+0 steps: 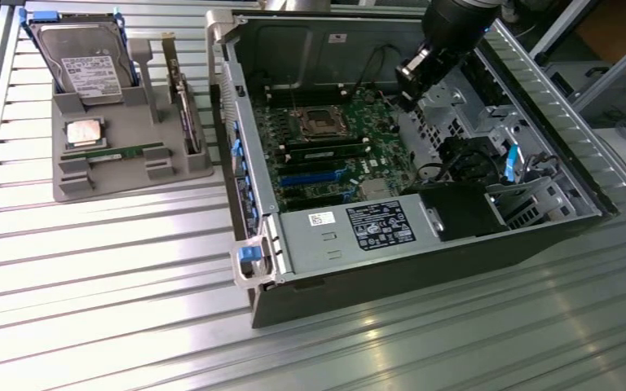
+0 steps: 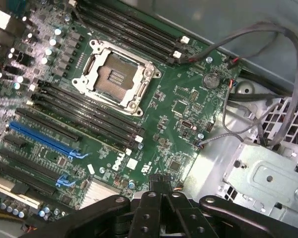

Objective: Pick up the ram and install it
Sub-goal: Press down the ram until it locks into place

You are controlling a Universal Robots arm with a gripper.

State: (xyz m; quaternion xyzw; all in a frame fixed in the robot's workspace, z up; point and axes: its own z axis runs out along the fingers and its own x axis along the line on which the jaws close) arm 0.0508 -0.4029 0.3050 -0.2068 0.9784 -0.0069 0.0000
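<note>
My gripper (image 1: 409,91) hangs over the far side of the open computer case (image 1: 422,269), above the motherboard (image 2: 154,114), with its jaws drawn fully together and nothing between them. In the wrist view I look down on the empty processor socket (image 2: 114,77) and the rows of black memory slots (image 2: 84,116) beside it, one of them already filled.

The ram (image 1: 123,151) is not in the case. It lies flat in a groove of the grey parts holder (image 1: 128,175), which stands on the metal table (image 1: 95,269) well apart from me, toward the exterior view's left, past the case wall. Its long axis runs across the holder's near part, just below the square silver processor chip (image 1: 84,131), roughly crosswise to the case wall.
</note>
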